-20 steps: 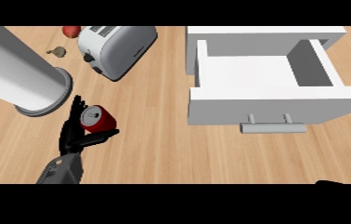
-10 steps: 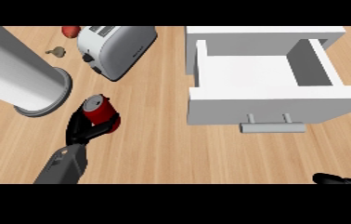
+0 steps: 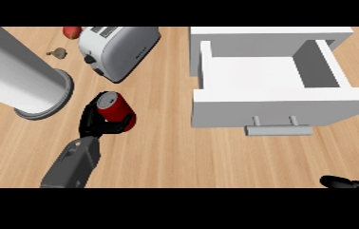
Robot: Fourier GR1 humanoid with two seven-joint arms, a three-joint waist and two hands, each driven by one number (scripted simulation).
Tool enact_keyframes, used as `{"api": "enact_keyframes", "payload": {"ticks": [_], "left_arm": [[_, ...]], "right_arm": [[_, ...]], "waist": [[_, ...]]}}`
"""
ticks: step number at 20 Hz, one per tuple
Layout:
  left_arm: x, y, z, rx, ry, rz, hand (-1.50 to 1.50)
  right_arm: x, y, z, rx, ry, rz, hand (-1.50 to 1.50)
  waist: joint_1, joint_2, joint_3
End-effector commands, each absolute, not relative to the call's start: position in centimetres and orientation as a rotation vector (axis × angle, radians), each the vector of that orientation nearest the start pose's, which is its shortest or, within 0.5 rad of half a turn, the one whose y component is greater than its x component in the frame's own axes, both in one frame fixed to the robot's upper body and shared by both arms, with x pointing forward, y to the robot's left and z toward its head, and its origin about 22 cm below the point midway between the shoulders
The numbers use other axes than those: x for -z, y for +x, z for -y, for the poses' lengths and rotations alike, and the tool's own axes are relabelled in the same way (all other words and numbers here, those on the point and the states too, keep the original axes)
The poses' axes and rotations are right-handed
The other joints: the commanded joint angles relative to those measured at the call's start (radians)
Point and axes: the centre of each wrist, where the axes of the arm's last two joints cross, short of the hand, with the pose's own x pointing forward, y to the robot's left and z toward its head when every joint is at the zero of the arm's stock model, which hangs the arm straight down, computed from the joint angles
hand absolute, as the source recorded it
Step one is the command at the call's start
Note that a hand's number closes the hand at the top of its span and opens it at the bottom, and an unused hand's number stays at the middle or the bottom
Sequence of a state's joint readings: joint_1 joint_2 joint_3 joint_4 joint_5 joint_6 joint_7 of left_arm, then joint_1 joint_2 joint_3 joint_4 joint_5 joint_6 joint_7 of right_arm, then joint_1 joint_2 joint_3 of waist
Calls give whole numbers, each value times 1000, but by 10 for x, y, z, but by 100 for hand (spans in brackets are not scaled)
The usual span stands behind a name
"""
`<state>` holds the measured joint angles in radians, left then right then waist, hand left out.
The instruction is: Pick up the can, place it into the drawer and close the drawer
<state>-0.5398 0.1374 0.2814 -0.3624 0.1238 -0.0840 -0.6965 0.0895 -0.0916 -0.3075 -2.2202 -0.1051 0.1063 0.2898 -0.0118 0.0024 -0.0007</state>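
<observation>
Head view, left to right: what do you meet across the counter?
The grey cylinder → red can, held in the left hand → open drawer → right hand at the lower edge. The toaster overlaps the can sideways: left out.

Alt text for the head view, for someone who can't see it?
The left hand is curled round a red can, left of an open white drawer on the wooden counter. A toaster and a grey cylinder stand beyond it; the right hand shows at the lower right edge.
</observation>
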Motion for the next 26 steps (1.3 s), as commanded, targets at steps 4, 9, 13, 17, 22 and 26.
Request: {"api": "enact_keyframes", "payload": {"ticks": [4,9,13,17,22,26], "left_arm": [[95,342,-232,-130,-60,1624,150],[54,375,-189,-64,-114,1640,150],[39,375,-171,-10,-145,1660,150],[-11,395,-145,57,-137,1691,150],[-60,399,-117,81,-191,1688,150],[-125,404,-96,71,-201,1698,150]], "right_arm": [[-146,171,306,64,-260,1876,-150],[-140,168,297,64,-272,1861,-150],[-154,166,319,70,-296,1875,-150],[-140,173,305,64,-301,1857,-150],[-148,172,307,51,-307,1849,-150],[-155,175,300,70,-323,1865,-150]], "waist": [[-2,0,0],[8,-5,1],[17,-10,2],[17,-9,2],[11,-7,1],[22,-9,1]]}}
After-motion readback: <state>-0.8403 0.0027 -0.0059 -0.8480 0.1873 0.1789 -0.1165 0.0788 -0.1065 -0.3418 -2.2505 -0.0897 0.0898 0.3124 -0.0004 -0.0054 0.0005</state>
